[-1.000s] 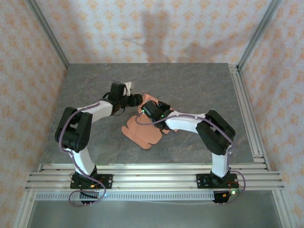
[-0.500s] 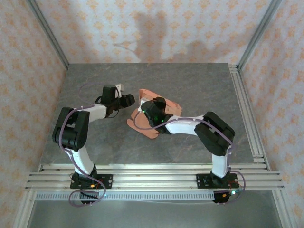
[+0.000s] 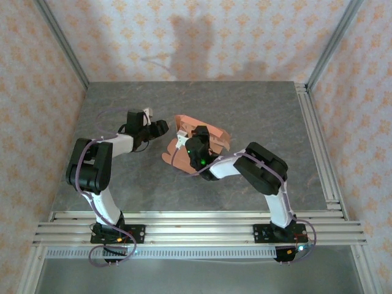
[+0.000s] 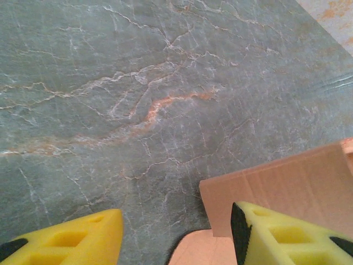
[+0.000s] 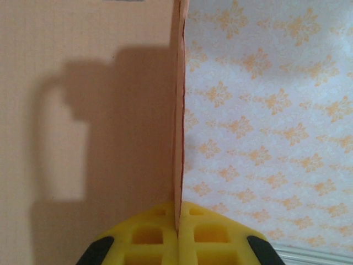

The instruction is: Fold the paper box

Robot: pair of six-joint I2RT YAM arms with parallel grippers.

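Note:
The paper box (image 3: 215, 132) is a salmon-orange die-cut card sheet, lifted off the grey table and tilted, near the middle of the top view. My right gripper (image 5: 177, 227) is shut on one edge of it, and the card (image 5: 99, 110) stands edge-on between the yellow fingers. From above, that gripper (image 3: 197, 142) sits over the sheet. My left gripper (image 3: 160, 127) is open just left of the sheet. In its wrist view the gripper (image 4: 176, 243) has a card panel (image 4: 276, 185) behind its right finger and a rounded flap (image 4: 193, 253) low between the fingers, touching neither.
The grey marble table (image 3: 263, 110) has bare room at the back and right. Aluminium rails run along the right edge (image 3: 318, 147) and the near edge (image 3: 196, 223). Patterned walls (image 3: 214, 37) close in the sides and back.
The right gripper has raised the sheet from lying flat and tilted it up, shifting slightly left. The left gripper has drawn back to the left, away from the sheet.

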